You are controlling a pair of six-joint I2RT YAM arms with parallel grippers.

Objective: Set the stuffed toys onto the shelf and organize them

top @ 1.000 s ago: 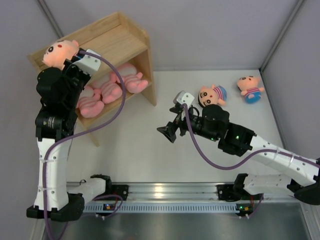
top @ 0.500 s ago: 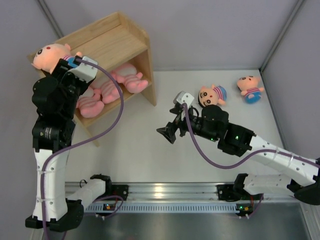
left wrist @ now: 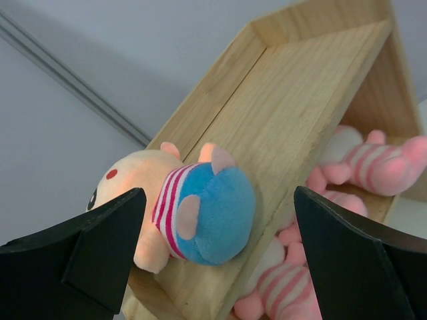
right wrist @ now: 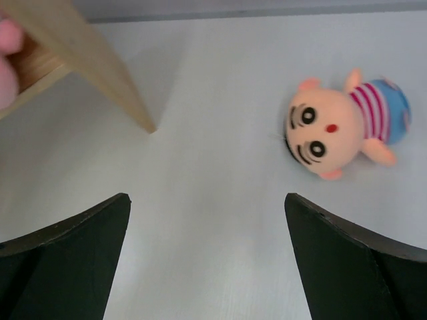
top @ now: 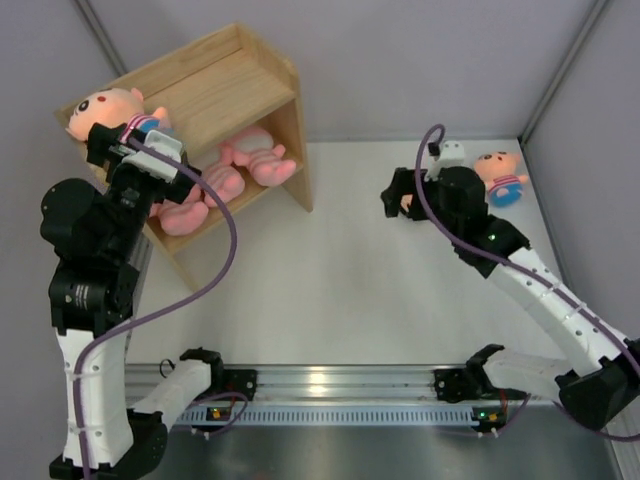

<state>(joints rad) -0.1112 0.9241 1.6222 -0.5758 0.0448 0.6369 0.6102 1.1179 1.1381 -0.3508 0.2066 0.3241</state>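
Observation:
The light wooden shelf (top: 235,85) stands at the back left. A peach-headed doll (top: 103,108) lies on its top board's left end. In the left wrist view that doll (left wrist: 207,213) shows its blue bottom, lying free between my left gripper's (left wrist: 219,197) open jaws. Three pink striped animals (top: 225,180) lie in the lower tier. My right gripper (top: 393,198) hangs open over a second doll (right wrist: 333,123) on the table; the arm hides most of it from above. A third doll (top: 502,176) lies at the back right.
The shelf's near right corner post (right wrist: 100,73) stands to the left of my right gripper (right wrist: 205,200). Grey walls close the table (top: 330,290) at the back and right. The arms' mounting rail (top: 330,385) runs along the near edge.
My left gripper opened and let go of the doll on the shelf top, then drew back a little. My right arm swung right and back to above the nearer doll.

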